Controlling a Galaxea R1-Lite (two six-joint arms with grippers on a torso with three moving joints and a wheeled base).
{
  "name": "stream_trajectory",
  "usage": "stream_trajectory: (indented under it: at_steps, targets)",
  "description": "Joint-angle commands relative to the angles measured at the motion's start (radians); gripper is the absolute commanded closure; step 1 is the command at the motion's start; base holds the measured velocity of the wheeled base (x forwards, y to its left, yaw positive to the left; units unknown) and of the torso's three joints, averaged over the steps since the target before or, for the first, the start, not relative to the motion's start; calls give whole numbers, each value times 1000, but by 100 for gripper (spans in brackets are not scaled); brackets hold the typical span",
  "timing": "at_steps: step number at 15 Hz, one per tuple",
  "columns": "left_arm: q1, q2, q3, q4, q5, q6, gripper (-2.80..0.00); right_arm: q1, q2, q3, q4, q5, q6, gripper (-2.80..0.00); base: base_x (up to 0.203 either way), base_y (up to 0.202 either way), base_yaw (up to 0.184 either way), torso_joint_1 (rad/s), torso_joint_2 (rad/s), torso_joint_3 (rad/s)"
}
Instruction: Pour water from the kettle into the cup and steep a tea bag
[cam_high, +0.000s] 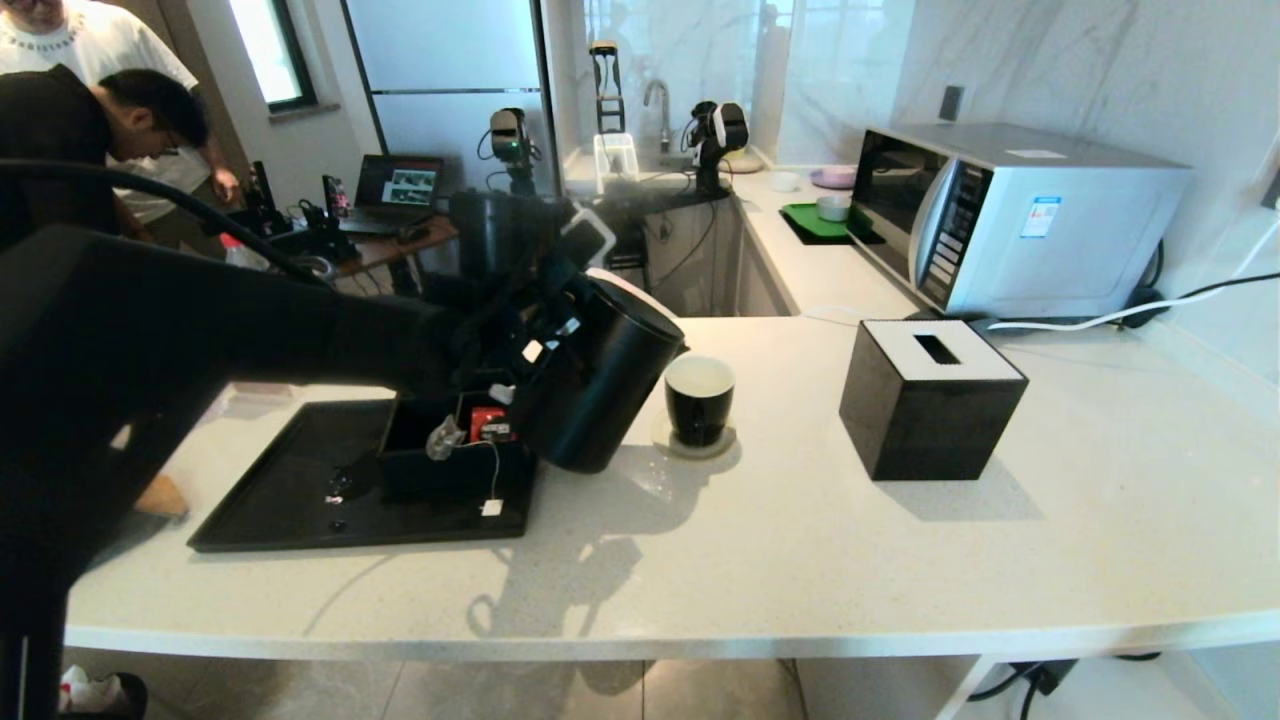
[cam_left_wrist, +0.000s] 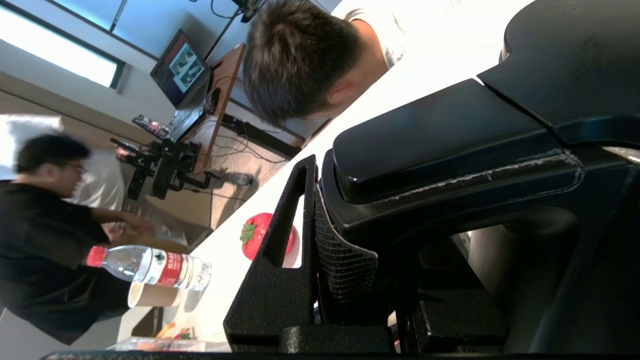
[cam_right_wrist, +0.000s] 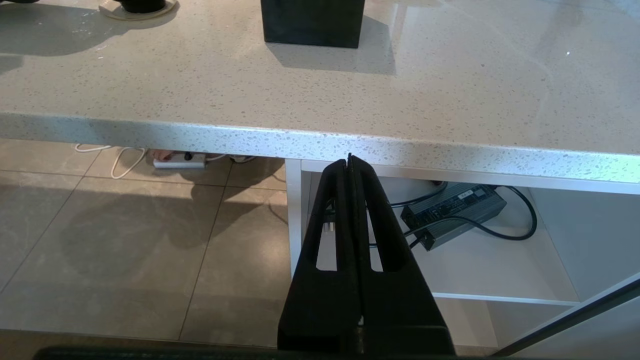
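The black kettle (cam_high: 600, 390) hangs tilted over the counter, its spout leaning toward the cup (cam_high: 699, 400) just to its right. My left gripper (cam_high: 530, 340) is shut on the kettle's loop handle (cam_left_wrist: 440, 145); one of its fingers (cam_left_wrist: 280, 260) presses against that handle. The small black cup with a white inside stands upright on a round coaster (cam_high: 722, 446). I cannot make out a stream of water. The tea bag (cam_high: 443, 438) lies on the edge of a black box, its string running down to a white tag (cam_high: 491, 507). My right gripper (cam_right_wrist: 350, 160) is shut and empty, parked above counter height, out past the front edge.
A black tray (cam_high: 300, 490) holds the open black box (cam_high: 450, 465) with a red sachet (cam_high: 487, 420). A black tissue box (cam_high: 930, 400) stands right of the cup, a microwave (cam_high: 1010, 215) behind it. A tomato (cam_left_wrist: 252, 235), a water bottle (cam_left_wrist: 155, 265), a paper cup (cam_left_wrist: 152, 296) and two people are at the far left.
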Motion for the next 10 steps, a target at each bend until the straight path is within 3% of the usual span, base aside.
stream_trajectory:
  at_steps: [1, 10]
  targets:
    - [4, 0, 1, 12, 3, 8, 0, 0, 1, 0, 1, 1, -1, 0, 0, 0, 0, 0, 0, 0]
    - [10, 33, -52, 41, -15, 37, 0, 0, 1, 0, 1, 1, -1, 0, 0, 0, 0, 0, 0, 0]
